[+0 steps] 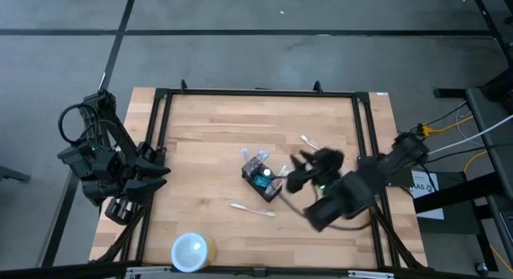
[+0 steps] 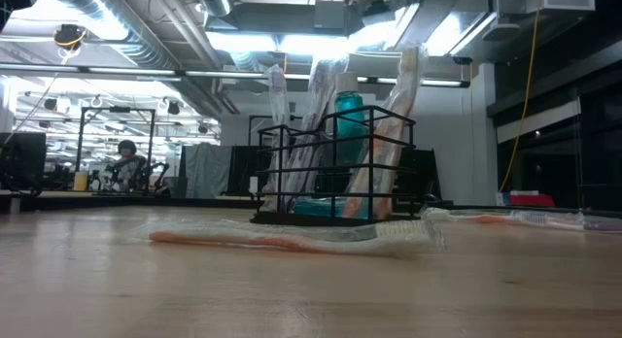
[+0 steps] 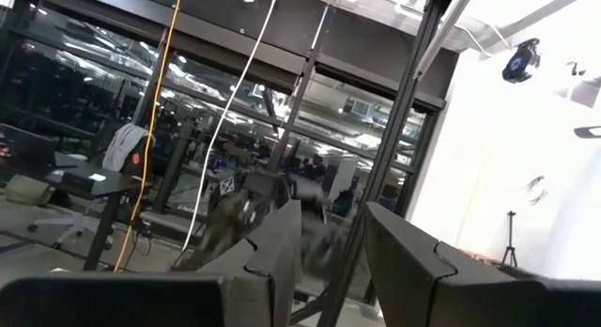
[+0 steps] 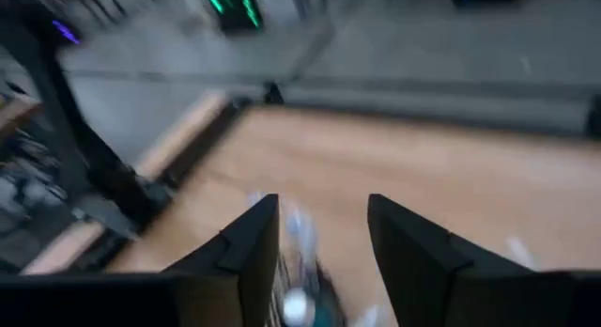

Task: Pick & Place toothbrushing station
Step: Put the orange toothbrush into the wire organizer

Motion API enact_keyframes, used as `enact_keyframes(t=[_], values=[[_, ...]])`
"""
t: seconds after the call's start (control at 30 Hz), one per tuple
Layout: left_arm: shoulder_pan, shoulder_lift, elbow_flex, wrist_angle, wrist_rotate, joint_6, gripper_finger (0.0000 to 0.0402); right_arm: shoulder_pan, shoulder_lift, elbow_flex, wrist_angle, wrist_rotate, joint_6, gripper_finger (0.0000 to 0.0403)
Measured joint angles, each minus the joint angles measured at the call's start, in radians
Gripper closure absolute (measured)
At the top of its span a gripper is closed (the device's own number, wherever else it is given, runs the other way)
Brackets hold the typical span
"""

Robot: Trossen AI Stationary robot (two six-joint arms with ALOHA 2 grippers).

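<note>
From above, the caddy [image 1: 262, 179] stands mid-table, the right gripper [image 1: 295, 173] just beside it with fingers parted and empty; the left gripper [image 1: 160, 171] waits at the table's left edge. In the low view the caddy [image 2: 335, 168] stands upright behind a wrapped toothbrush [image 2: 282, 239]. The left wrist view shows its fingers [image 3: 413, 261] apart, holding nothing.

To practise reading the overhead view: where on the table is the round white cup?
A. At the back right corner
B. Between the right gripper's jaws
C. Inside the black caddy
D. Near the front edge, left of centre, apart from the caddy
D: the high view shows the cup standing alone near the table's front edge, well apart from the caddy at mid-table, with the right gripper beside the caddy.
</note>
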Motion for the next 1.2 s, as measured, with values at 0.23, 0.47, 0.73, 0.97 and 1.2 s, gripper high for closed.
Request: enact_keyframes(t=[0.23, 0.47, 0.73, 0.97, 1.2], values=[[0.000, -0.003, 0.000, 0.001, -0.008, 0.029, 0.0288, -0.072, -0.233, 0.043, 0.003, -0.073, -0.424, 0.0270], [0.003, -0.013, 0.000, 0.002, -0.036, 0.060, 0.0288, -0.382, -0.364, 0.150, 0.003, -0.502, -0.850, 0.0285], [0.004, -0.013, 0.000, 0.002, -0.123, 0.105, 0.0288, -0.853, -0.336, 0.103, -0.001, -1.009, -1.378, 0.0286], [0.035, -0.013, 0.000, 0.004, -0.162, 0.105, 0.0288, -1.010, -0.258, -0.128, 0.015, -1.113, -1.671, 0.0286], [0.091, -0.014, 0.000, 0.003, -0.166, 0.096, 0.0288, -1.145, -0.244, -0.418, 0.248, -1.216, -1.745, 0.0286]])
